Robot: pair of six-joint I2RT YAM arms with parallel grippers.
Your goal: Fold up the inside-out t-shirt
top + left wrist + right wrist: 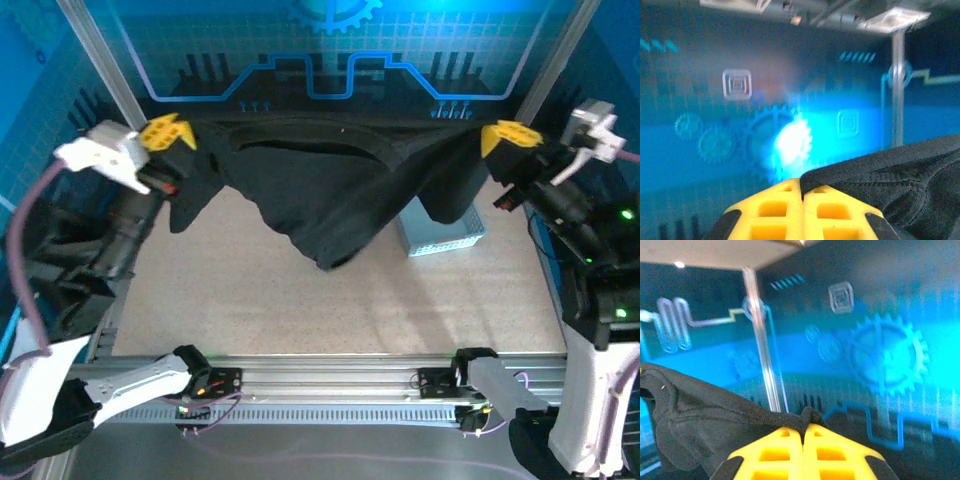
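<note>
my left end effector [165, 133] is up high at the far left, its yellow fingers [775, 210] pressed together on an edge of the black t-shirt [330, 190], with cloth bunching out to one side of the tips. i judge i hold it this way to spread the garment in the air, so its shape shows before it is laid flat for folding. the t-shirt stretches across the back of the workspace as a taut upper edge. its middle sags in a long point toward the speckled surface [300, 320], though whether that tip touches i cannot tell. further right a light blue perforated tray [450, 238] sits just below the hanging cloth, partly hidden by it. i reckon it could snag the fabric if i lower it straight down there. my right end effector [510, 135] is at the far right at much the same height, clamped shut on the opposite edge, close to the metal frame post [762, 340].
</note>
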